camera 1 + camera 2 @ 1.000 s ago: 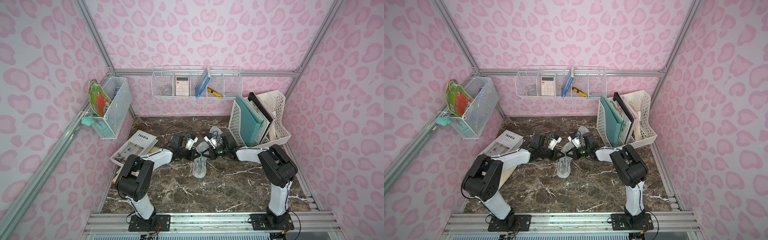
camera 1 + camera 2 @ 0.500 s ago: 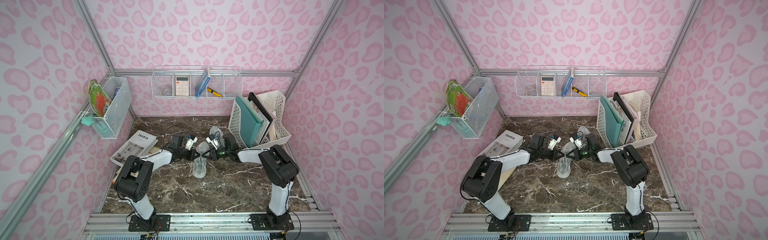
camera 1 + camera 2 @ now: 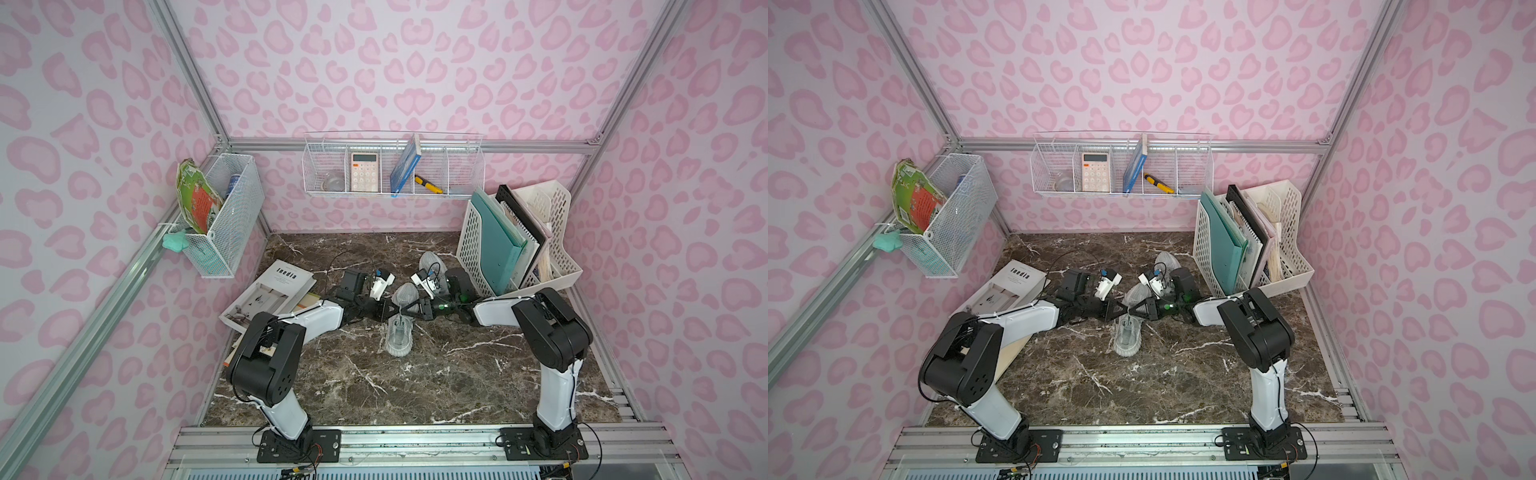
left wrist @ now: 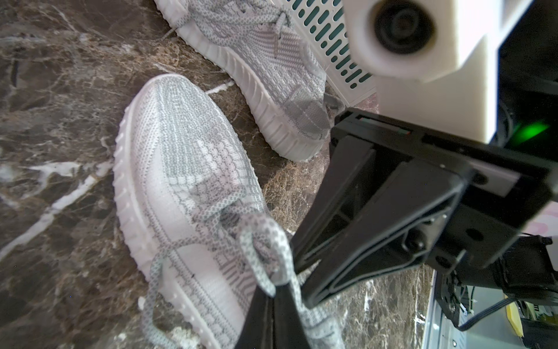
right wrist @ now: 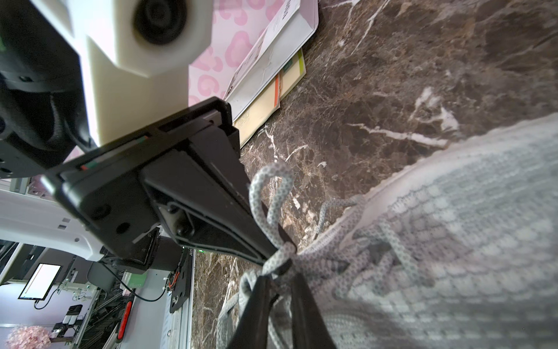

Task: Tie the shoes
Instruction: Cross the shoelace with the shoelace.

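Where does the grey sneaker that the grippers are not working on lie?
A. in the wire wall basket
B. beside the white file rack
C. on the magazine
B: in both top views the far sneaker lies at the foot of the white file rack.

Two shoes are lying on the bench (image 3: 457,374): near shoe (image 3: 400,337) centrally, far shoe (image 3: 430,262) toward one o'clock. Two claws are facing each other, left claw (image 3: 390,310) and right claw (image 3: 411,309), at one lace loop (image 5: 273,172). Two wire baskets are hanging, side basket (image 3: 232,232) at ten o'clock, back basket (image 3: 324,166) at twelve; one file rack (image 3: 467,245) is standing at two.
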Available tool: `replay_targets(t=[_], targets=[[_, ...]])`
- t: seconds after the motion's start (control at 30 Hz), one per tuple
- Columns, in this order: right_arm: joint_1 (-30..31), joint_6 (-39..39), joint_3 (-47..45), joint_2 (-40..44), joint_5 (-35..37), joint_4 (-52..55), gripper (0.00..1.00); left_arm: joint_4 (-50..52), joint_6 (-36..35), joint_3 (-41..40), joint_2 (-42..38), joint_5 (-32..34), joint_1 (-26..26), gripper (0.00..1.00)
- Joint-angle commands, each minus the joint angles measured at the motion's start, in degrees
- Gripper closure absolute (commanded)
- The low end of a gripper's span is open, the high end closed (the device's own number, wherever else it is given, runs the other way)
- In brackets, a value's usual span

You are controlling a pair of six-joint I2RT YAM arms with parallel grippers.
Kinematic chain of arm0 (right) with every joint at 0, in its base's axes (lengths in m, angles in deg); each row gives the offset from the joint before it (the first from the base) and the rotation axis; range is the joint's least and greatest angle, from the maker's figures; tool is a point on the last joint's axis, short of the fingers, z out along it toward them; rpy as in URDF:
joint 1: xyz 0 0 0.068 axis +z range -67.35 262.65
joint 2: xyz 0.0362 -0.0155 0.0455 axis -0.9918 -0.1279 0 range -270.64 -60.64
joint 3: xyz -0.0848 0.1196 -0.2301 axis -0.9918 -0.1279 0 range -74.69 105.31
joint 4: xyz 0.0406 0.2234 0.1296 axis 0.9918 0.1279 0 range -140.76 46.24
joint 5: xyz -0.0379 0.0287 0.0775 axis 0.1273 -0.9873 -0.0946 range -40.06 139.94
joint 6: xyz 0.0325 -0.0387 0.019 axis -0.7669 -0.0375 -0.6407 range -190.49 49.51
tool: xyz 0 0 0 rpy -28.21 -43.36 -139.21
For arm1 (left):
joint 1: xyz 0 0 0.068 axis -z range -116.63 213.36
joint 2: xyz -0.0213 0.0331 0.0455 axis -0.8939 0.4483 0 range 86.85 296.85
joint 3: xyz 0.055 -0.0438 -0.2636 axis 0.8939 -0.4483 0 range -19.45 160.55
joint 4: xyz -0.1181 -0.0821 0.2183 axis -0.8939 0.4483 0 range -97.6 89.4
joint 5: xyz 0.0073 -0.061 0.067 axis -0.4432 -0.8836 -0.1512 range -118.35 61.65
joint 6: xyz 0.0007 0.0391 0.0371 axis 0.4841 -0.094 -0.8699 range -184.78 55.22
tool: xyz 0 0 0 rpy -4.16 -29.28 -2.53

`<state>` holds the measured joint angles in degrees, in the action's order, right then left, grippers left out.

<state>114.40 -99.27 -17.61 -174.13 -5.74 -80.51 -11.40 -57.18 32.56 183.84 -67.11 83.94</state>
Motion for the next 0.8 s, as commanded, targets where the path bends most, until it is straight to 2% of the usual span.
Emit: replay_targets(t=[0.0, 0.17, 0.3, 0.5, 0.77], targets=[[0.14, -2.12, -0.16, -0.43, -1.78, -3.54, 0.80, -2.12, 0.30, -0.11, -0.57, -2.42, -0.14, 1.00], [0.24, -3.35, 0.03, -1.09, -2.15, -5.11, 0.79, -2.93, 0.58, -0.47, -0.41, -4.20, -0.02, 1.00], [0.23, -3.92, -0.16, -1.38, -2.23, -5.96, 0.84, -3.24, 0.76, -0.84, -0.60, -4.39, -0.04, 1.00], [-1.55, -9.24, -3.90, -0.19, -3.41, -13.98, 0.78, -2.71, 0.36, -0.86, -0.57, -3.00, -0.05, 1.00], [-2.96, -7.71, -5.42, 1.31, -1.01, -11.36, 0.73, -2.89, 0.28, -1.20, -0.86, -2.46, -0.10, 1.00]])
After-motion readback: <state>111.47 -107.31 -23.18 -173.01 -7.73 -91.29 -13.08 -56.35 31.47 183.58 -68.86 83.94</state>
